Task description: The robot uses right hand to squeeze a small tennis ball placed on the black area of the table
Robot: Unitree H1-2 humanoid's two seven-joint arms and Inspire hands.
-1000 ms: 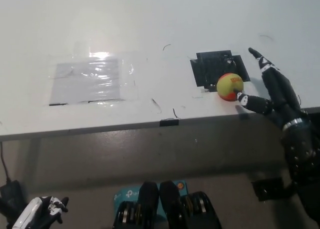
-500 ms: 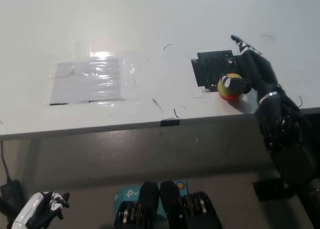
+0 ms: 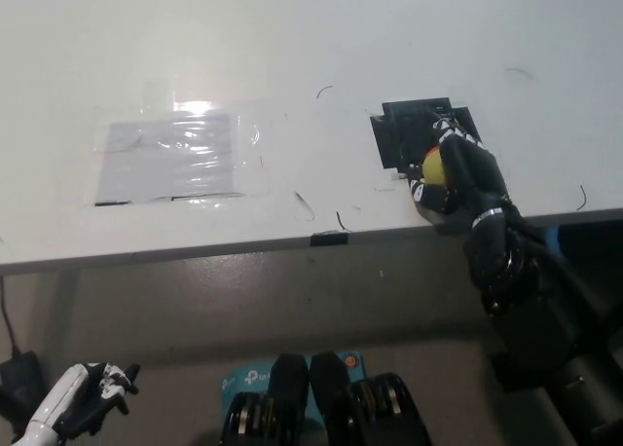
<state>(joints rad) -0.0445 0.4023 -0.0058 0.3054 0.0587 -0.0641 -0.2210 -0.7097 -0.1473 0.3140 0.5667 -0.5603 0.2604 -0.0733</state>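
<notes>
White surface (image 3: 292, 37) across the upper part of the head view, front edge running left to right, dark floor below. Near the right of that edge, a black area (image 3: 404, 130) taped on the white; well apart to the left, a shiny clear plastic sheet (image 3: 180, 159).

Small tennis ball (image 3: 431, 164), yellow, sitting at the near right corner of the black area, half on it and half on white as far as can be told. Mostly hidden: only a yellow sliver peeks out on the side facing the sheet.

Right hand (image 3: 458, 178), black, wrapped over the ball from the right and from above, fingers curled round it but not yet closed on it, wrist trailing back off the surface edge toward the lower right. No gap to cross: ball already inside the grasp, so likely only closing the fingers needed for the squeeze.

Left hand (image 3: 83, 402), white, resting low at the bottom left, well below the surface and far from the ball; fingers loosely apart, holding nothing.
</notes>
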